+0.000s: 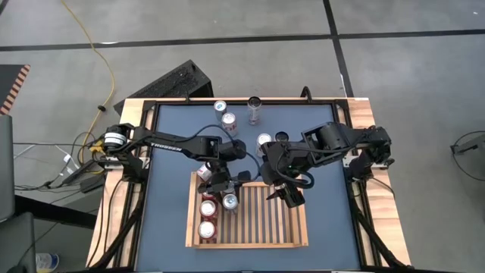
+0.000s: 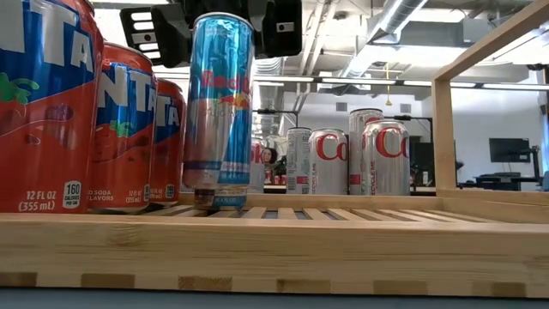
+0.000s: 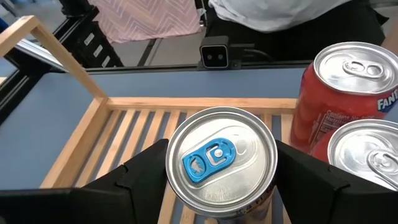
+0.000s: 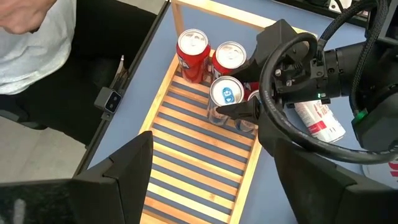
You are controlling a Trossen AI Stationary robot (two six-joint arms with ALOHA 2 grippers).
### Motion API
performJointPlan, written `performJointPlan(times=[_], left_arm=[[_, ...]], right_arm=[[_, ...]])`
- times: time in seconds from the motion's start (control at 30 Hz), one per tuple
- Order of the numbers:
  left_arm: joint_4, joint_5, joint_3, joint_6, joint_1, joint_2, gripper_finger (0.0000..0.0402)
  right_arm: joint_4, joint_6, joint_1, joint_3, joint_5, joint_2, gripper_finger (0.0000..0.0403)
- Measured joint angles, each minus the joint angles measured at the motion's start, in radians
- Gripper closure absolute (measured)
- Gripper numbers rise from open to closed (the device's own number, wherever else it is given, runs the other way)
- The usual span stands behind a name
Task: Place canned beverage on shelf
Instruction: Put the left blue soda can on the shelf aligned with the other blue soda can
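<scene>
Black jointed arms (image 1: pixel 178 142), looped cables (white "TROSSEN" lettering).

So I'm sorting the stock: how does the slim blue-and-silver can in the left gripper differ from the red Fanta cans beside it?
The slim blue-and-silver can is narrower and taller than the red Fanta cans. Its pull tab is blue; theirs are silver. The left gripper grips it; the Fanta cans stand free. All are upright in the light-wood slatted shelf.

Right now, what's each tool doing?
Left tool: closed on the blue can, over the shelf.
Right tool: open, empty, above the shelf.
</scene>
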Motion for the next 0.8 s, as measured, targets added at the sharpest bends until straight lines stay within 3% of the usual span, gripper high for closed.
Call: performJointPlan(times=[0.8], left_arm=[[-0.035, -0.018, -0.001, 0.017, 0.0, 0.0, 0.0161]], right_arm=[[0.0, 0.0, 0.0, 0.0, 0.0, 0.0, 0.0094]])
